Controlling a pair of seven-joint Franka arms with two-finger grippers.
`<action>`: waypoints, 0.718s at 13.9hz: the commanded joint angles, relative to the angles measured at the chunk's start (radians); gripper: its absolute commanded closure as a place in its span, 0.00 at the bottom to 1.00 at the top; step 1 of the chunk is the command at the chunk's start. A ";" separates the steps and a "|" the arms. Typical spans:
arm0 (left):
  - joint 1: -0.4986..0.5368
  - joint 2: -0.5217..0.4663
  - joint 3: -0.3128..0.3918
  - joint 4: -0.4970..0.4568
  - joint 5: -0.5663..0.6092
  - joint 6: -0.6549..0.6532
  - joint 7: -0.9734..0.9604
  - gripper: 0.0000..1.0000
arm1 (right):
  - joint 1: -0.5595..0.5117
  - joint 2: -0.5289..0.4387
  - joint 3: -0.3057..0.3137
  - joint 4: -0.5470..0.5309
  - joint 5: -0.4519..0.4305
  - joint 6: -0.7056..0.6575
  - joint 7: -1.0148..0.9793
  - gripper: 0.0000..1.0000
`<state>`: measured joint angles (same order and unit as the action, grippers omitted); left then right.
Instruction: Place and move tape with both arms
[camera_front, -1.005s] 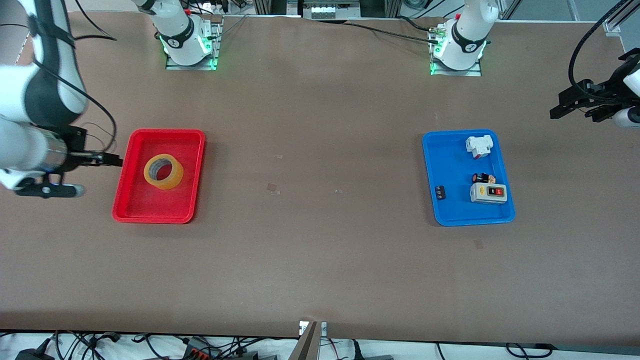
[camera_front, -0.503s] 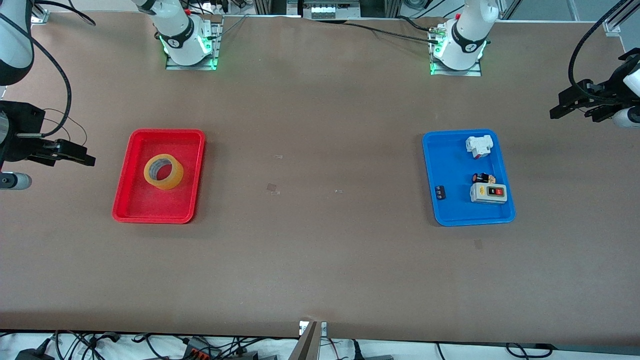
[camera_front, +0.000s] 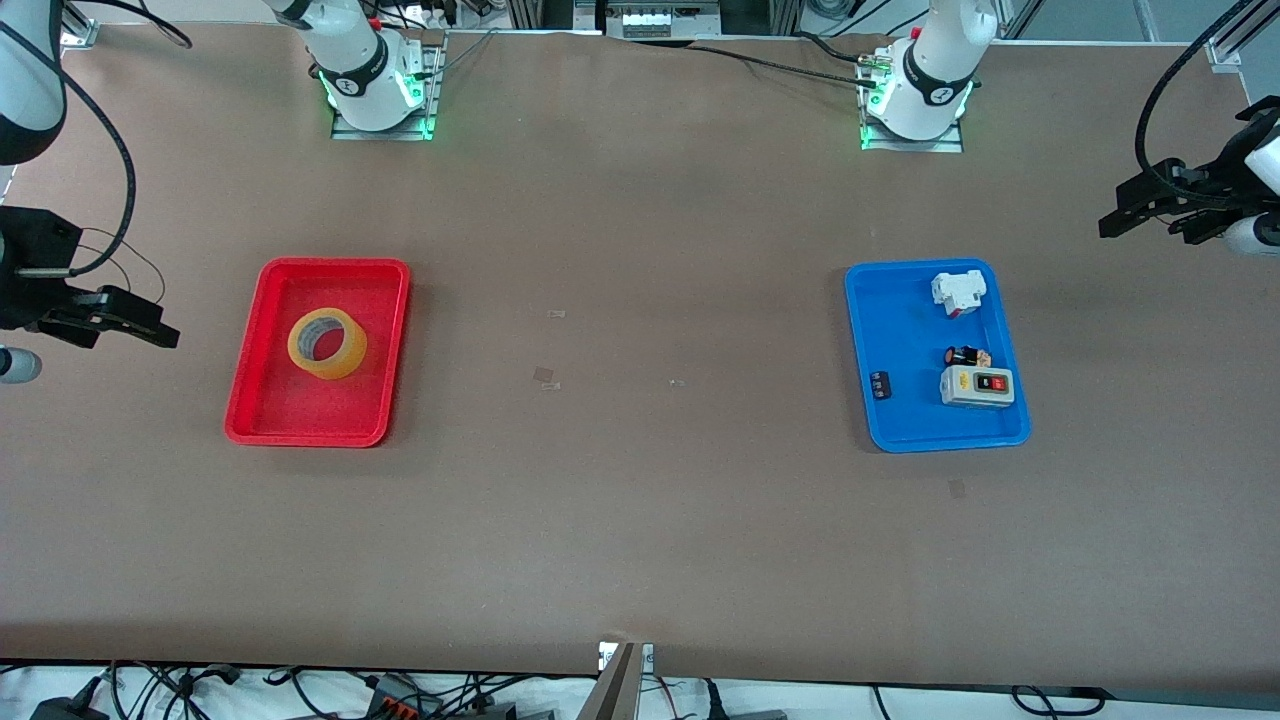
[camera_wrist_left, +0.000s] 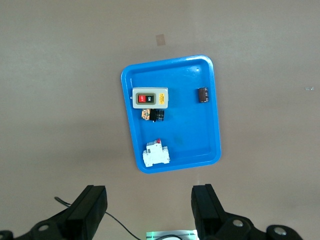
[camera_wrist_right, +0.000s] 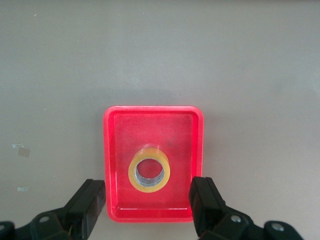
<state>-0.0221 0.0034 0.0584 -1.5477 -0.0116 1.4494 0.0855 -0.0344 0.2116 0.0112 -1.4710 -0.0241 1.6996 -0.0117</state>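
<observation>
The yellow tape roll (camera_front: 327, 343) lies flat in a red tray (camera_front: 330, 266) toward the right arm's end of the table. My right gripper (camera_front: 150, 322) hangs open and empty in the air beside that tray, out past the tray's outer side. In the right wrist view the tape (camera_wrist_right: 149, 175) and the tray (camera_wrist_right: 150, 110) lie below the open right gripper (camera_wrist_right: 148, 196). My left gripper (camera_front: 1135, 205) waits open and empty high over the table's other end, and it is open in the left wrist view (camera_wrist_left: 148, 201) too.
A blue tray (camera_front: 905, 420) toward the left arm's end holds a grey switch box (camera_front: 977, 386), a white breaker (camera_front: 957, 291), a small black part (camera_front: 880, 384) and a small button (camera_front: 963, 355). The left wrist view shows this tray (camera_wrist_left: 200, 142) too.
My right gripper has drawn back from the red tray's edge toward the right arm's end of the table. The tape stays in the tray. The left arm has not moved.
</observation>
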 joint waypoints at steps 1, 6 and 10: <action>0.008 0.000 -0.008 0.021 -0.008 -0.026 -0.033 0.00 | -0.013 -0.139 0.001 -0.202 0.007 0.063 -0.048 0.00; 0.010 0.000 -0.006 0.021 -0.008 -0.029 -0.035 0.00 | -0.013 -0.182 0.003 -0.212 0.016 -0.017 -0.047 0.00; 0.011 -0.002 -0.006 0.015 -0.007 -0.031 -0.030 0.00 | -0.010 -0.182 0.006 -0.209 0.013 0.006 -0.054 0.00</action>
<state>-0.0216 0.0034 0.0587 -1.5477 -0.0116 1.4398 0.0590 -0.0378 0.0511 0.0107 -1.6580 -0.0236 1.6800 -0.0456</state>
